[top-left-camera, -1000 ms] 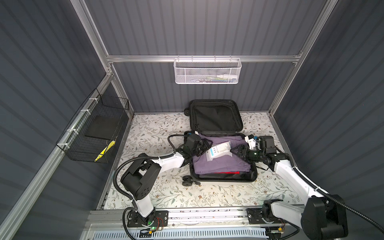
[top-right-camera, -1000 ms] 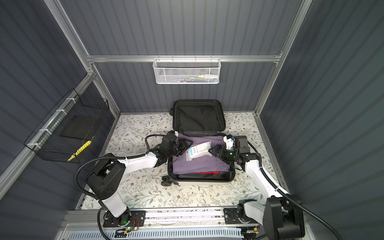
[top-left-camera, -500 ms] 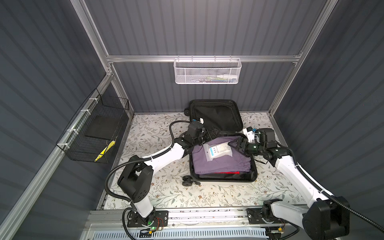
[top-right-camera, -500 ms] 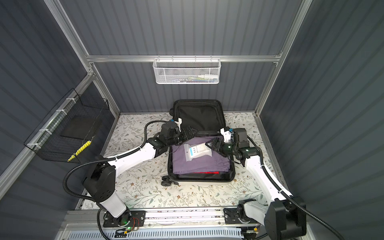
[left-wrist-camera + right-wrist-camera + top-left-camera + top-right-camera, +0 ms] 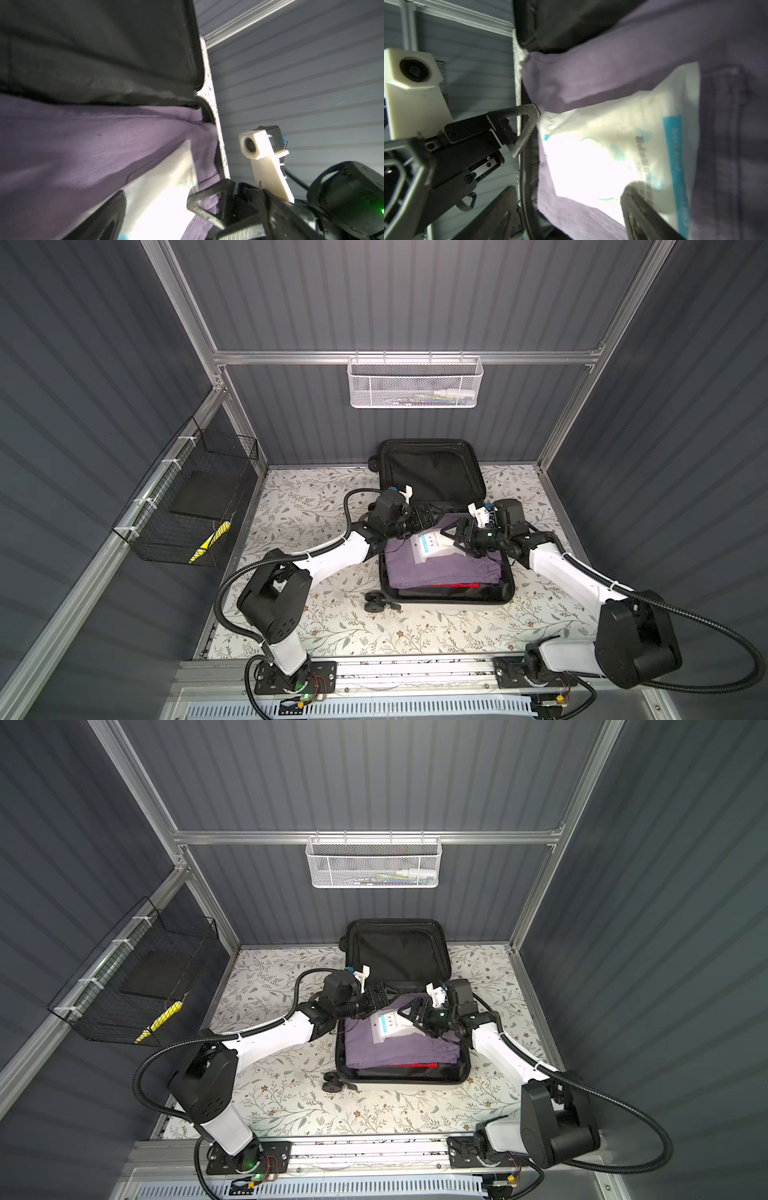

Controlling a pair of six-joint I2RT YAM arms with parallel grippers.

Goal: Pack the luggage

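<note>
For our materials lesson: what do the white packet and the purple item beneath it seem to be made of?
White packet: probably thin plastic film, glossy; it glares brightly and crinkles. Purple item: woven cloth, matte; fine ribbed weave and a stitched seam show.
</note>
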